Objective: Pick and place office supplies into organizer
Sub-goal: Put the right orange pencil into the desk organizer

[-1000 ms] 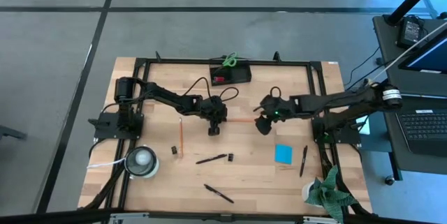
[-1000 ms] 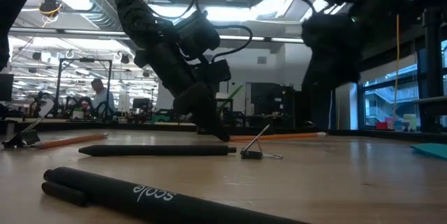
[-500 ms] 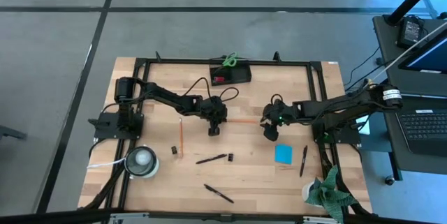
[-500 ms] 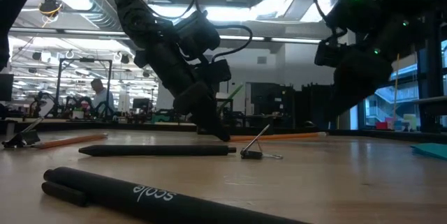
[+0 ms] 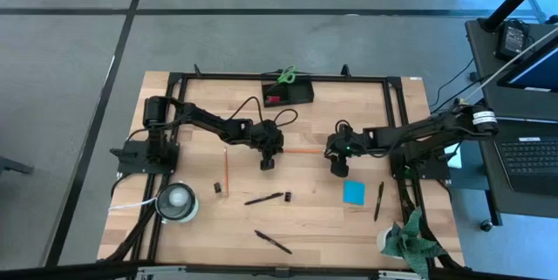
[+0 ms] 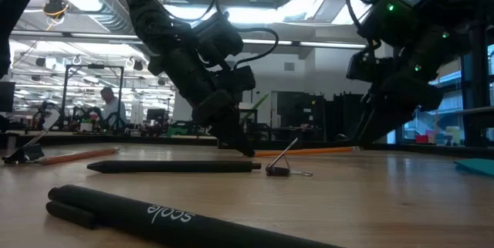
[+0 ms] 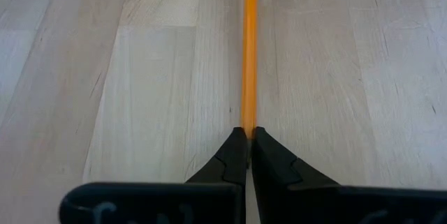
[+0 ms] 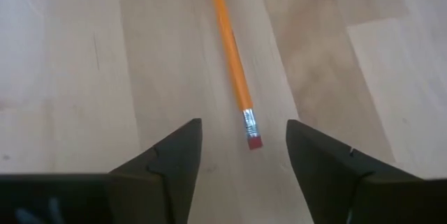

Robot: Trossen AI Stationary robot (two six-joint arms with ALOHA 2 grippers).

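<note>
Orange pencil (image 8: 230, 49) between right gripper (image 8: 241, 155) fingers

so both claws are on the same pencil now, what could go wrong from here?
1. The left claw is shut on one end of the orange pencil while the right claw stands open around the eraser end. If the right one closes and either arm moves, the pencil could bend, snap or slip out.
2. The pencil lies flat on the table, so the right fingers may scrape the wood or push the eraser end aside.
</note>
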